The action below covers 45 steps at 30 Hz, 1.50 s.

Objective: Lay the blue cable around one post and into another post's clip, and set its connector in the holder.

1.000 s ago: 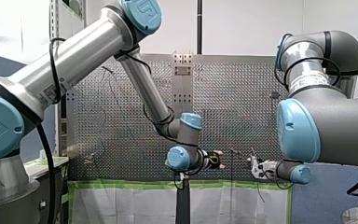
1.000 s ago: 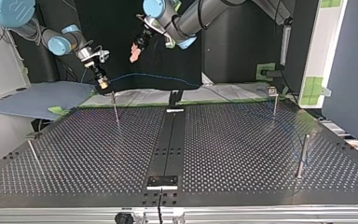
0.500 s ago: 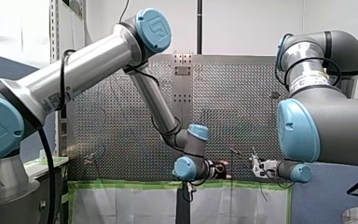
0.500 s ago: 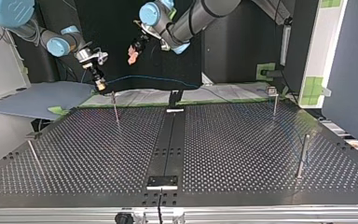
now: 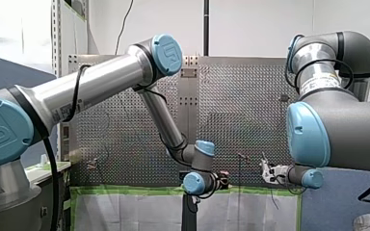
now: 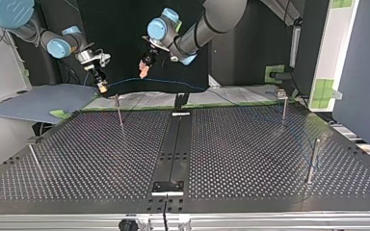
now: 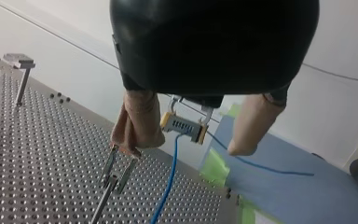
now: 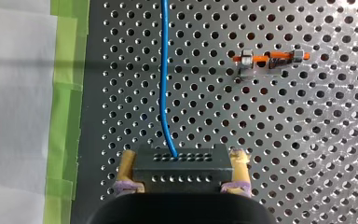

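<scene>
Right fingers (image 8: 128, 164) pinch the connector (image 8: 182, 169) by its two ends, one yellow pad per side. That leaves the cable face free, so the blue cable (image 8: 163, 70) exits straight ahead over the desk (image 8: 307, 140) with no kink.

In the top view the connector hangs over the desk's far edge, just above a post (image 6: 119, 111). The cable runs through the air toward that view's right, then shows only faintly near the posts on that side. Can't tell if it wraps one.

Left fingers (image 7: 139, 120) are spread wide, beige pads, nothing between them. Through the gap the left wrist view shows the connector beyond, with the cable dropping from it. The forked clip (image 7: 114, 178) on top of the post sits just under one pad.

My read: the left arm is lined up to straddle the cable just behind the connector and press it into that fork while the right arm holds tension. That would explain the wide spread.

Holder: can't tell which fitting it is. The connector is not set yet, so that step is left after routing.

Risks:
- The cable is thin and could slip past the pads if the left fingers close off-centre.
- Slack from the right side could let it hop out of the fork.
</scene>
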### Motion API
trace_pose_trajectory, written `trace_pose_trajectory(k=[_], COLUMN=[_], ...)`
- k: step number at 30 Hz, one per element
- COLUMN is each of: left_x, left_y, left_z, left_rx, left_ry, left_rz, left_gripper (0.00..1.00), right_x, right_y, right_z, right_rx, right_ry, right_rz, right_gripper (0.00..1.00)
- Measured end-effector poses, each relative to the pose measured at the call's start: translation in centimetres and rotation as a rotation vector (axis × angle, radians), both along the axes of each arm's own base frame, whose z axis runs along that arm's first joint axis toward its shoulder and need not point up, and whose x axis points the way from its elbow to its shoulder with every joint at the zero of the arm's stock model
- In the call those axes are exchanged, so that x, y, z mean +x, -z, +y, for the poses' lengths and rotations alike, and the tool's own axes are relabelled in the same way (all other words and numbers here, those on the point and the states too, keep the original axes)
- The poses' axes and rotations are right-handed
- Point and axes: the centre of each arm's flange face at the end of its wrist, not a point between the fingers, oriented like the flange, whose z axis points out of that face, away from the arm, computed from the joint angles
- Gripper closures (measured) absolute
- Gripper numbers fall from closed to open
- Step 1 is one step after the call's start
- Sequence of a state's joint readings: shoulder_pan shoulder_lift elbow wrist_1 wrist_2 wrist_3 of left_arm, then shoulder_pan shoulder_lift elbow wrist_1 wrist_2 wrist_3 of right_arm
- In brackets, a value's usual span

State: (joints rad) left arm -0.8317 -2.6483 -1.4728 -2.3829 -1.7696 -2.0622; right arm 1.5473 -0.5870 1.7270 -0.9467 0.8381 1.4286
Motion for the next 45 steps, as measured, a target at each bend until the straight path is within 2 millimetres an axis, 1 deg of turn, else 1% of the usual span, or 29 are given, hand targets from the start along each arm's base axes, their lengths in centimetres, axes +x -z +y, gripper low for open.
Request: trace_pose_trajectory(k=[11, 14, 18, 23, 32, 38, 45], left_x=[2.2, 3.1, 4.6, 6.6, 9.4, 10.2, 9.5], left_y=[3.2, 3.4, 2.8, 1.4, -0.8, -1.2, -1.0], left_z=[-0.7, -0.9, -1.3, -2.1, -3.2, -3.1, -3.3], left_rx=[0.006, 0.001, -0.014, -0.033, -0.070, -0.071, -0.041], left_ry=[-0.017, -0.027, -0.046, -0.061, -0.081, -0.097, -0.086], left_rz=[-0.023, -0.031, -0.049, -0.074, -0.111, -0.117, -0.115], left_gripper=[0.00, 0.00, 0.00, 0.00, 0.00, 0.00, 0.00], right_x=[-0.1, -0.1, -0.1, -0.1, -0.1, -0.1, -0.1], right_y=[0.1, 0.1, 0.1, 0.1, 0.1, 0.1, 0.1], right_z=[0.2, 0.2, 0.2, 0.3, 0.2, 0.2, 0.2], right_rx=[0.018, 0.020, 0.022, 0.024, 0.026, 0.030, 0.033], right_ry=[0.000, -0.001, -0.002, -0.003, -0.002, 0.001, 0.005], right_rz=[-0.001, -0.001, -0.003, -0.005, -0.008, -0.014, -0.021], right_gripper=[1.00, 1.00, 1.00, 1.00, 1.00, 1.00, 1.00])
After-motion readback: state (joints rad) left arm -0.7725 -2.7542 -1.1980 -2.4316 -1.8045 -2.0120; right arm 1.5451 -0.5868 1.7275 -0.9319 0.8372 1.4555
